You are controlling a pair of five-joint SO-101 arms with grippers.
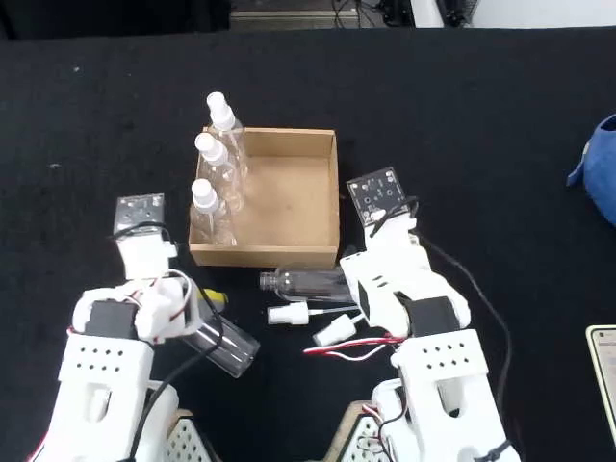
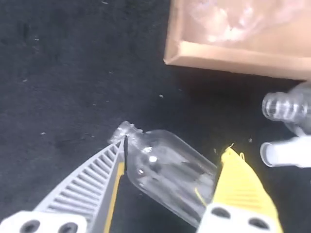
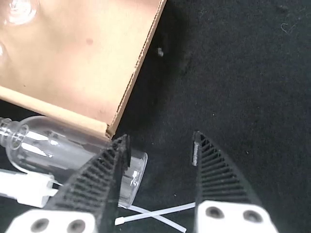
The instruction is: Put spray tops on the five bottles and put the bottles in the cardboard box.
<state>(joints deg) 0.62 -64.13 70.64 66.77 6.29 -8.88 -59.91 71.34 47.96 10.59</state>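
**Kid:** Three capped bottles (image 1: 217, 171) stand in the cardboard box (image 1: 265, 255), in the middle of the high view. And the left wrist view?

**Friend:** The left gripper (image 2: 176, 145) squeezes a bare bottle (image 2: 170, 170) in the centre, maybe so it can get a top. In the right wrist view, the right gripper (image 3: 160, 141) is open by the lying bottle (image 3: 58, 145), lower left.

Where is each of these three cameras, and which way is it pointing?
High view: fixed above the table, looking down on the cardboard box, left arm and right arm.
Left wrist view: on the left arm, looking past the left gripper, shut on the held bottle.
Right wrist view: on the right arm, looking past the open right gripper at the table.
Shared: both wrist views catch the lying bottle and box.
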